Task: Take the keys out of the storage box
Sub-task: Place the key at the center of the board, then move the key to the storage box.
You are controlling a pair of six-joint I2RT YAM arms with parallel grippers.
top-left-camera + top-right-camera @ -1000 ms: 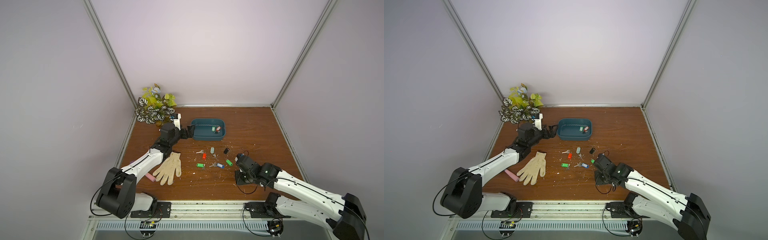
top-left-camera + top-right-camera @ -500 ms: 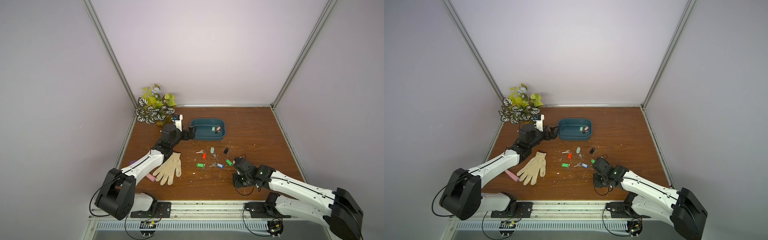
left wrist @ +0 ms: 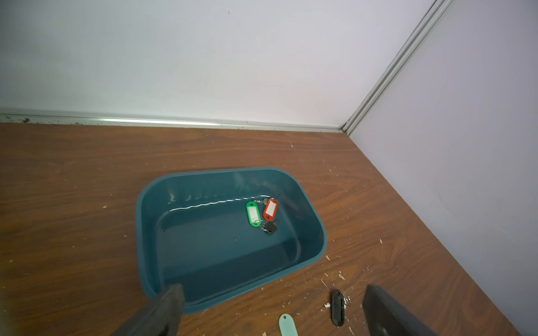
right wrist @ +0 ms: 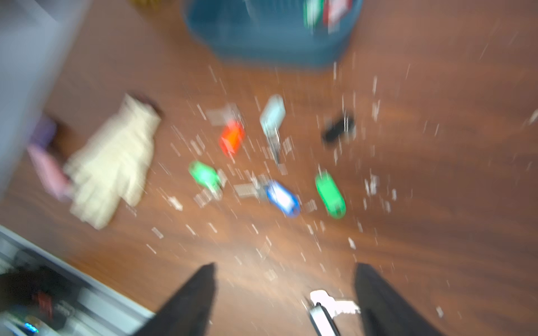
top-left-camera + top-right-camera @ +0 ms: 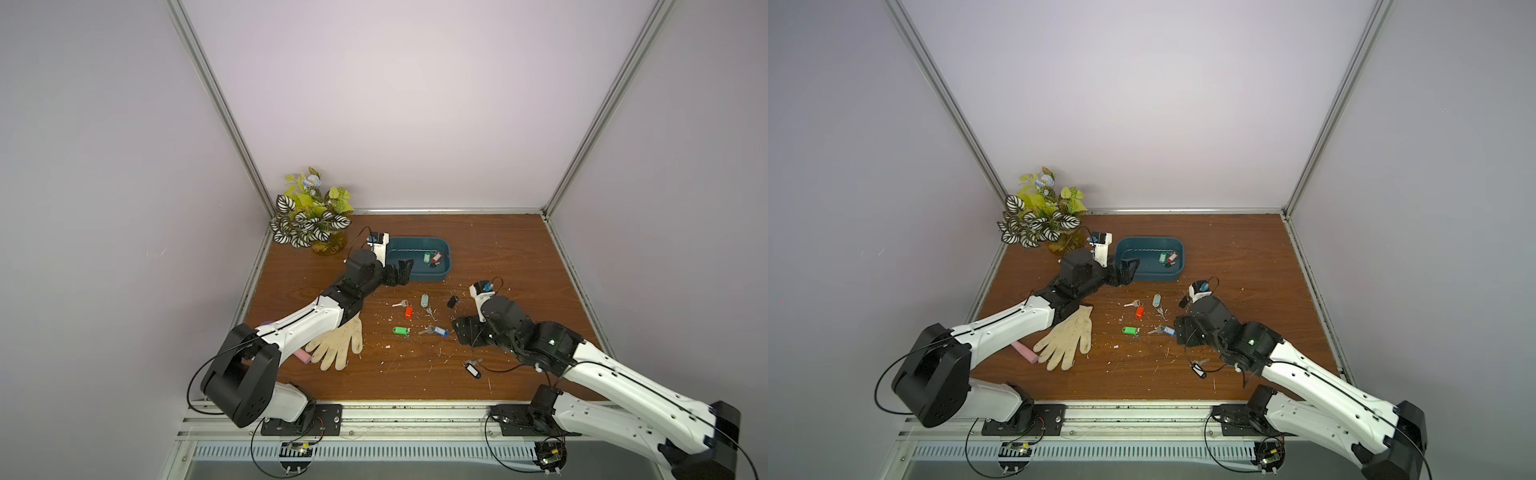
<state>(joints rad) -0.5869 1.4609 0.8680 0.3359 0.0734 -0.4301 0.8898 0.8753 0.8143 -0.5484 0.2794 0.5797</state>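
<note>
With the table (image 5: 503, 249) being read from above as a clock face, six at the arm bases, the storage box (image 5: 432, 277) is being kept at about twelve. Three keys (image 3: 262, 215), tagged green, red and black, are being left bunched toward its three-o'clock end, so the task is being judged unfinished. The left gripper (image 5: 402, 271) is being held at the box's seven-o'clock corner, jaws wide apart and clamped on nothing, seemingly being lined up for a reach inside. The loose keys (image 5: 408, 312) are being collected around the table's centre, clear of the box. The right gripper (image 5: 465, 332) is being held near four o'clock, jaws parted and empty. A black-tagged key (image 5: 472, 370) is being left free just beside it, apparently because this is being used as the drop area.
</note>
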